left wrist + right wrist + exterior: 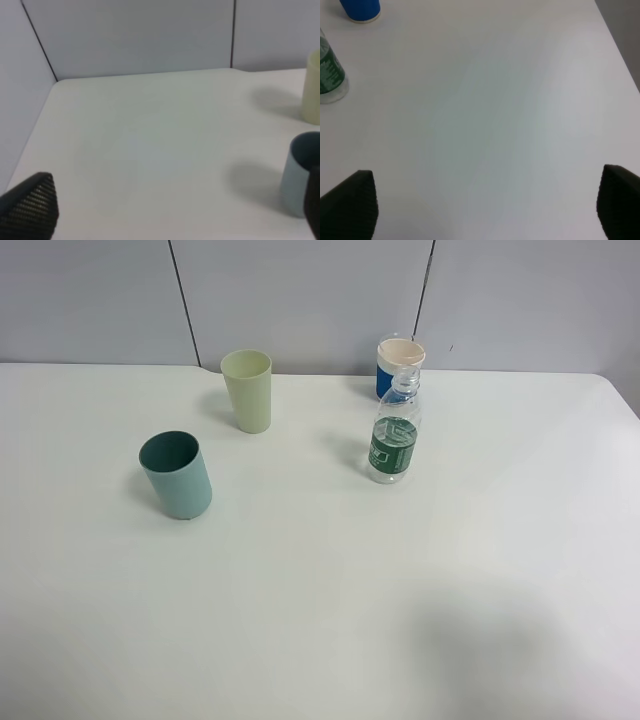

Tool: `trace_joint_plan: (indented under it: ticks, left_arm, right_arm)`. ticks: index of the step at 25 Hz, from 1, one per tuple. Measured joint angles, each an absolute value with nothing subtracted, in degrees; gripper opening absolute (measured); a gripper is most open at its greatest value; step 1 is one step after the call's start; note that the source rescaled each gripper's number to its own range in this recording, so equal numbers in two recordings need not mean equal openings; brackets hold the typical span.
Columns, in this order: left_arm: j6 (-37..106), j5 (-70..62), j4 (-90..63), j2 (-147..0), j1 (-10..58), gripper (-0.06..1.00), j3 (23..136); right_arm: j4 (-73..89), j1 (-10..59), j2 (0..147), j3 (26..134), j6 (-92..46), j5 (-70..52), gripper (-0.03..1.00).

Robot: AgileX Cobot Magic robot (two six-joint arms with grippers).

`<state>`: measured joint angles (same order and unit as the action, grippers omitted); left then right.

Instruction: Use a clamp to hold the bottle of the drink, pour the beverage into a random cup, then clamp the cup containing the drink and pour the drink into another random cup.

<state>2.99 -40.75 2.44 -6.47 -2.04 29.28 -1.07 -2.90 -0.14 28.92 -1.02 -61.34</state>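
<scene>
We see the clear plastic bottle with a green label [394, 440] standing upright right of centre in the exterior high view, on the white tabletop [320, 600]. Directly behind it, toward the top of the frame, stands a blue cup with a pale rim [399, 364], partly covered by the bottle's neck. The pale green plastic cup [248, 390] stands upright in the upper left of centre, and the teal plastic cup [177, 475] sits below and left of it, well apart from the bottle. No arm enters that view. In the left wrist view the left gripper [165, 210] stands released, its fingers wide apart over bare tabletop, the teal cup beside one finger. The right gripper [487, 207] likewise stands released, grasping nothing, the bottle off beyond one finger.
</scene>
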Motion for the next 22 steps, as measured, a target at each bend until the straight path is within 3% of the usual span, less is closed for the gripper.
trace_joint_plan:
  ticks: [12, 22]
  left_arm:
    - [0.7, -64.1, -0.4, 0.3, -2.2, 1.0, 33.8]
    - [0.7, -66.2, -0.6, 0.3, -2.2, 1.0, 31.3]
  right_arm:
    - [-1.1, -2.9, -0.1, 28.9, -1.0, -61.3, 0.7]
    - [-1.1, -2.9, -0.1, 28.9, -1.0, -61.3, 0.7]
